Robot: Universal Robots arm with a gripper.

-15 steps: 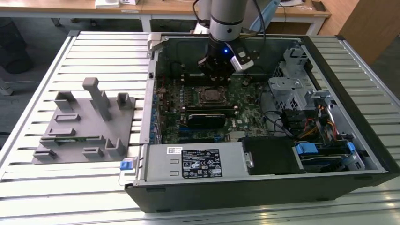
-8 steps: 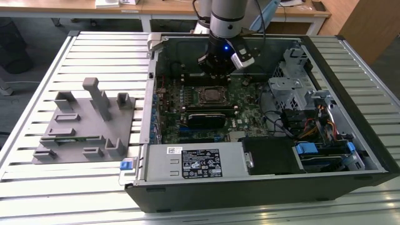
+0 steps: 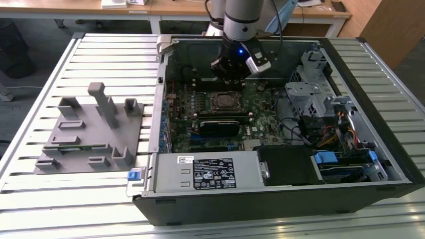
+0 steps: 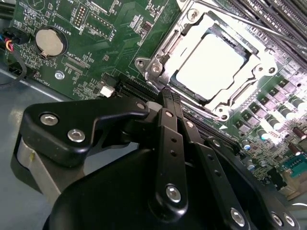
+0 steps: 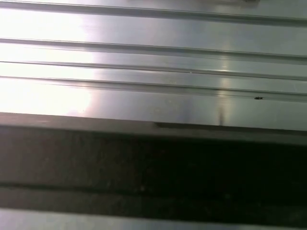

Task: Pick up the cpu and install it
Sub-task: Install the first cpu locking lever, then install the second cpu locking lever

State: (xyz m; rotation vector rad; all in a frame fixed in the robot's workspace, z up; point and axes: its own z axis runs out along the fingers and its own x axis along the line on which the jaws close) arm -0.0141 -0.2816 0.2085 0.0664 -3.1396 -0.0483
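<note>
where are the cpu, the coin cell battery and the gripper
cpu point(image 4: 207, 66), second wrist view, middle of its shiny top, seated in the socket frame
coin cell battery point(image 4: 49, 41), second wrist view, centre of its round face
gripper point(image 4: 169, 97), second wrist view, at the closed black fingertips

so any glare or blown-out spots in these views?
Second wrist view: the cpu lid is washed out white in its socket, with glare toward the board's edge. First wrist view: bright sheen on the metal slats. Exterior view: evenly lit.
</note>
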